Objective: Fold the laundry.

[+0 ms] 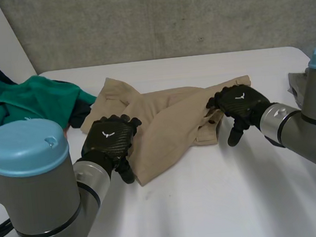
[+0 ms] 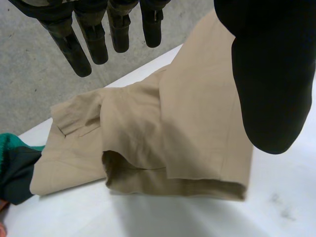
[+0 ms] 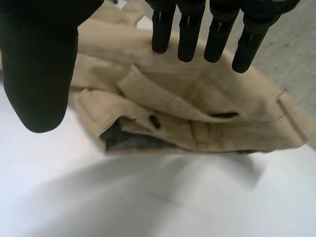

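Observation:
Beige trousers lie crumpled and partly folded in the middle of the white table. My left hand hovers open over their left end, near the leg hems, fingers straight and holding nothing. My right hand hangs open just above the waistband end with its button, fingers straight and apart from the thumb. In both wrist views the beige trousers lie bunched under the palm, free of any grip.
A pile of green and dark clothes lies at the table's back left, a dark edge touching the trousers' far end. A grey cloth sits at the right edge. A concrete wall stands behind.

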You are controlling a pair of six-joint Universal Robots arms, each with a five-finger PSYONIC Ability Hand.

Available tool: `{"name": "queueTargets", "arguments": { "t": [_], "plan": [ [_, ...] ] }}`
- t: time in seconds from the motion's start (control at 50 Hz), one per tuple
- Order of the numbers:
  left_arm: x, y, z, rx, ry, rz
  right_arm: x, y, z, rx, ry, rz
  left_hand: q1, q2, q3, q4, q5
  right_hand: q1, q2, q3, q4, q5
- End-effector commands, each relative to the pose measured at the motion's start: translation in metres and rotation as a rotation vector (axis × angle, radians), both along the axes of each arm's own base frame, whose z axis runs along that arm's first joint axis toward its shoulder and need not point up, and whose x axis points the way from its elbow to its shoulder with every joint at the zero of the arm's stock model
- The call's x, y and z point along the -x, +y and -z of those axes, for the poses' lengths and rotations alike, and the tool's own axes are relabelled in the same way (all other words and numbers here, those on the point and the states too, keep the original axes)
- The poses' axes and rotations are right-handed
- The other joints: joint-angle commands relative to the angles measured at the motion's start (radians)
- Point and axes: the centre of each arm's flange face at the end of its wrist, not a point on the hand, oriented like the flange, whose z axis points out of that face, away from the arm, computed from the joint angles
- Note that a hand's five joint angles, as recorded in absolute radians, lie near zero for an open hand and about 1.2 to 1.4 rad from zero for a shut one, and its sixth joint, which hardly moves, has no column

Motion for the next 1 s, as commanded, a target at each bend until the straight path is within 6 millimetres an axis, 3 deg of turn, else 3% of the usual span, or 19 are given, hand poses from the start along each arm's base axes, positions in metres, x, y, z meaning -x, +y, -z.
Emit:
{"name": "queueTargets", "arguments": {
  "t": [0.02, 0.22, 0.3, 0.42, 0.44, 0.52, 0.54, 0.66, 0.84, 0.96, 1.0],
  "plan": [
    [0.009, 0.001, -0.001, -0.096, 0.068, -0.022, -0.003, -0.020, -0.015, 0.136, -0.040, 0.033, -0.027, -0.030, -0.038, -0.025, -0.050, -0.104, -0.072, -0.053, -0.067, -0.031],
    [0.043, -0.004, 0.022, -0.134, 0.041, -0.045, -0.013, -0.063, -0.010, 0.310, -0.009, 0.127, -0.027, -0.030, -0.038, -0.025, -0.050, -0.178, -0.146, -0.127, -0.140, -0.105],
    [0.055, -0.009, 0.034, -0.150, 0.031, -0.117, -0.019, -0.089, 0.005, 0.393, 0.055, 0.138, -0.027, -0.030, -0.038, -0.025, -0.050, -0.178, -0.146, -0.127, -0.140, -0.105],
    [0.062, -0.007, 0.043, -0.170, -0.002, -0.202, -0.024, -0.102, 0.030, 0.381, 0.125, 0.122, -0.027, -0.030, -0.038, -0.025, -0.050, -0.125, -0.093, -0.074, -0.088, -0.052],
    [0.063, -0.007, 0.044, -0.164, -0.008, -0.214, -0.024, -0.103, 0.033, 0.374, 0.127, 0.119, -0.027, -0.030, -0.038, -0.025, -0.050, -0.064, -0.032, -0.013, -0.027, 0.009],
    [0.068, -0.009, 0.044, -0.112, -0.018, -0.266, -0.027, -0.102, 0.037, 0.357, 0.118, 0.109, -0.027, -0.030, -0.038, -0.025, -0.050, 0.871, 0.903, 0.922, 0.908, 0.944],
    [0.069, -0.011, 0.043, -0.094, -0.025, -0.284, -0.028, -0.100, 0.034, 0.356, 0.106, 0.101, -0.027, -0.030, -0.038, -0.025, -0.050, 1.027, 1.060, 1.079, 1.065, 1.101],
    [0.070, -0.014, 0.046, -0.076, -0.053, -0.288, -0.029, -0.084, 0.010, 0.333, 0.028, 0.095, -0.027, -0.030, -0.038, -0.025, -0.050, 1.029, 1.061, 1.081, 1.067, 1.102],
    [0.080, -0.010, 0.060, -0.066, -0.100, -0.248, -0.030, -0.047, -0.060, 0.320, -0.163, 0.138, -0.027, -0.030, -0.038, -0.025, -0.050, 1.029, 1.061, 1.081, 1.067, 1.102],
    [0.078, -0.006, 0.055, -0.065, -0.089, -0.260, -0.027, -0.037, -0.083, 0.325, -0.203, 0.189, -0.024, -0.027, -0.035, -0.022, -0.047, 1.029, 1.061, 1.081, 1.067, 1.102],
    [0.079, -0.003, 0.053, -0.067, -0.079, -0.252, -0.028, -0.034, -0.083, 0.318, -0.203, 0.191, 0.105, 0.102, 0.094, 0.106, 0.082, 1.029, 1.061, 1.081, 1.067, 1.102]
  ]
}}
